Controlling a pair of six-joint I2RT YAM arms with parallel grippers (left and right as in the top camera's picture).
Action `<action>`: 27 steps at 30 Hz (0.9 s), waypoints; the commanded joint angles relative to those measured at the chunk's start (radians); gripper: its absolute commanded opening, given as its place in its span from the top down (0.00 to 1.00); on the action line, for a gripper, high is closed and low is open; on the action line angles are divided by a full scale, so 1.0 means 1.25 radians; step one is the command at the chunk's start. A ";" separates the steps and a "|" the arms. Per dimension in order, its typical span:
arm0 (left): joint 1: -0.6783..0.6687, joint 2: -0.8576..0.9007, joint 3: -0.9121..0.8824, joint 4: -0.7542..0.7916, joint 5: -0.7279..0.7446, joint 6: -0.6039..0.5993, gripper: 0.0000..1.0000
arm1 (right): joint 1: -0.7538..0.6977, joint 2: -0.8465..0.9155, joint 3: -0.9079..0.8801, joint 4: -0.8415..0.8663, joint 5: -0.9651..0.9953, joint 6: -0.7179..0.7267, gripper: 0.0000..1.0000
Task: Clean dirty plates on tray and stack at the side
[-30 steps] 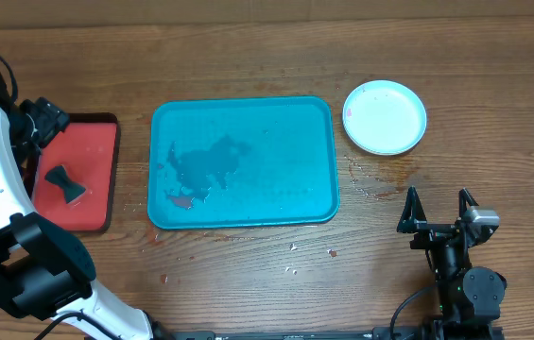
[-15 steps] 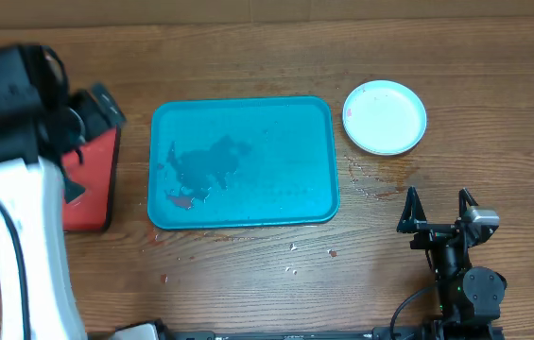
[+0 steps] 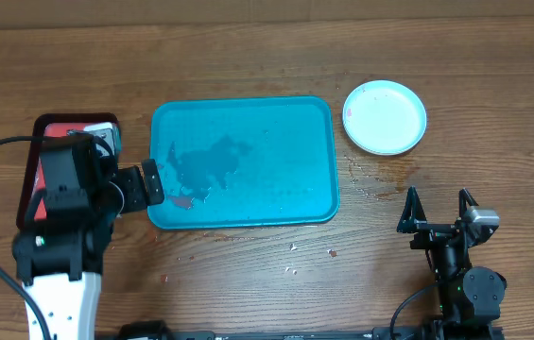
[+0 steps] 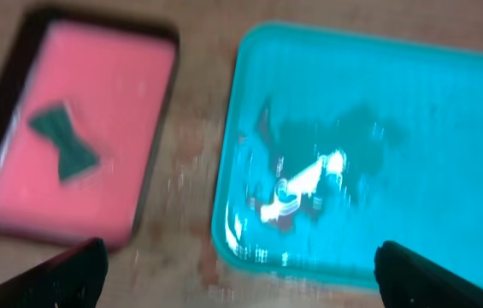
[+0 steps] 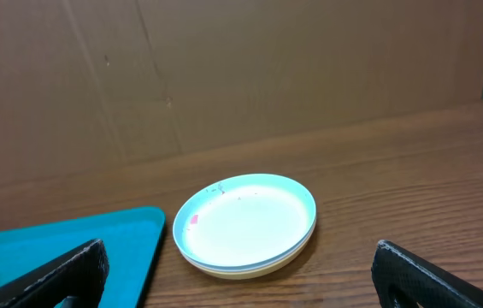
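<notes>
**While the plates sit stacked, the left arm swings toward the tray**

Whereas a second ago the left arm stood at the far left edge of the overhead frame, it now lies across the red tray (image 4: 96, 128) at centre left. The left gripper (image 3: 153, 181) has arrived at the left rim of the teal tray (image 3: 285, 161). Its fingers are spread wide with nothing between them, and the wrist view is blurred by motion. The dark sponge (image 4: 63, 144) lies on the red tray, untouched.

Nothing else has moved. The plates (image 3: 385, 116) rest in one pile at upper right, just off the teal tray's corner, light blue on top with a yellowish rim beneath. The right gripper (image 3: 437, 195) is parked at lower right, fingers apart and empty.

With no plate left on the teal tray, the stacking looks finished. Only a wet patch (image 3: 210, 161) and a red smear (image 3: 183, 200) remain on it.
</notes>
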 commanded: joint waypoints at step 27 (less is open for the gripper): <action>-0.037 -0.640 -0.862 0.836 0.089 0.018 0.00 | 0.003 -0.009 -0.008 0.005 0.008 -0.005 0.00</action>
